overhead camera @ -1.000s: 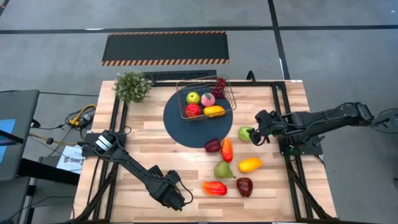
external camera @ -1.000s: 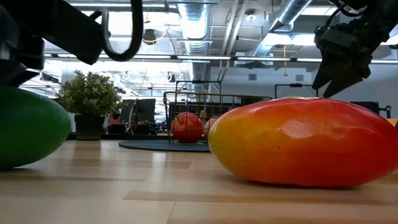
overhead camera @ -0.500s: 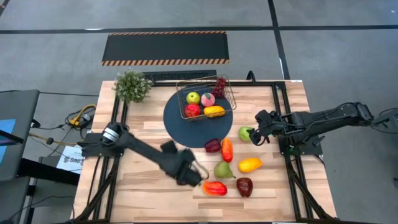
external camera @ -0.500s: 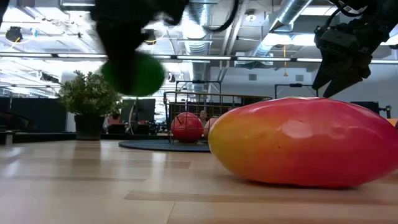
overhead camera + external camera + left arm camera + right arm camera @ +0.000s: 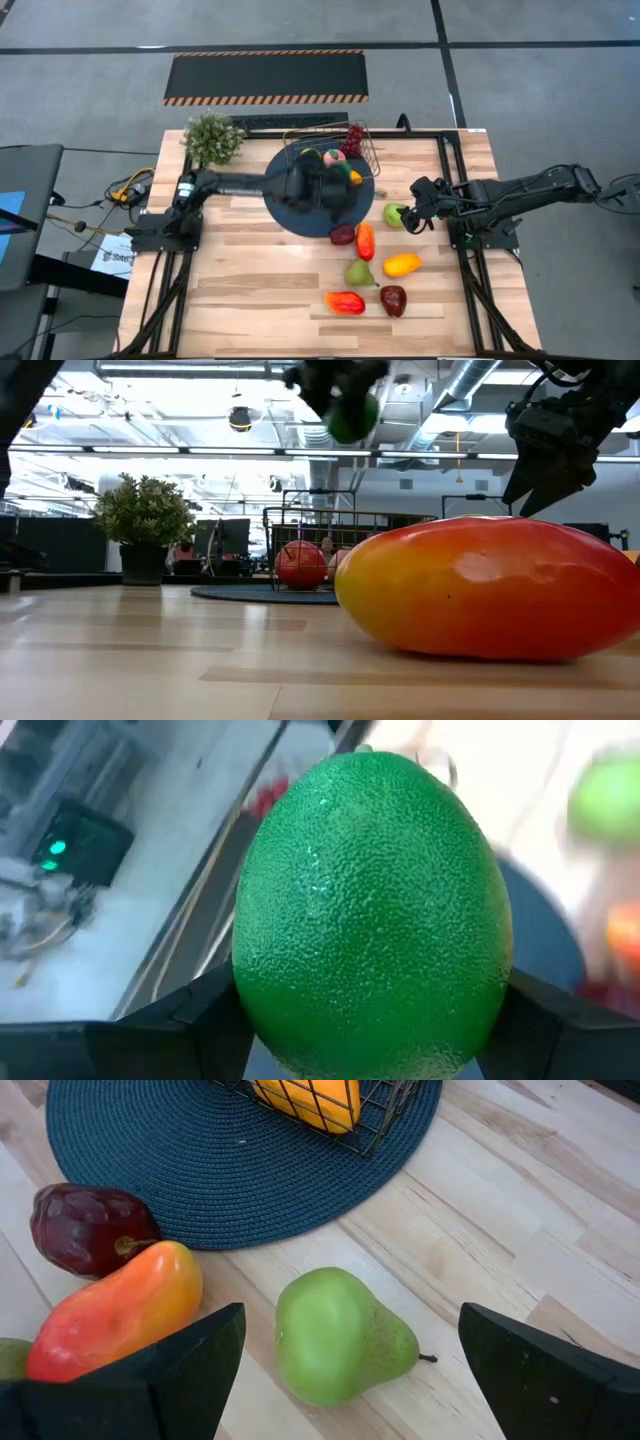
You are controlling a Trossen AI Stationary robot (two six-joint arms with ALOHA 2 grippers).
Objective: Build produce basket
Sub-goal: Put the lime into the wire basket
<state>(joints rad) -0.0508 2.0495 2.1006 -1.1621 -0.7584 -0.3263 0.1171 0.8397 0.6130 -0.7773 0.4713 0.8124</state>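
Observation:
My left gripper (image 5: 325,186) is shut on a green lime (image 5: 370,910) and is above the gold wire basket (image 5: 322,130) on the dark blue round mat (image 5: 285,205). The lime shows high up in the low view (image 5: 352,416). The basket holds a peach (image 5: 334,157) and a yellow fruit (image 5: 353,178), with purple grapes (image 5: 352,138) at its far corner. My right gripper (image 5: 411,216) is open over a green pear (image 5: 340,1338) lying on the table, one finger on either side of it, apart from it. My left gripper pinches the lime between its two fingers, which lie on two opposite sides (image 5: 252,1010) of it. The lime is lifted clear, well above the table and over the basket.
Loose produce lies on the table to the near right of the mat: a dark red fruit (image 5: 342,234), an orange-red pepper (image 5: 366,240), a second green pear (image 5: 358,272), a yellow-orange mango (image 5: 401,264), a red-orange mango (image 5: 345,302), a dark red apple (image 5: 393,299). A potted plant (image 5: 212,138) stands far left.
My left gripper has carried the lime from near the table's near edge up and toward the far edge, and now is over the basket. The lime is lifted clear and high.

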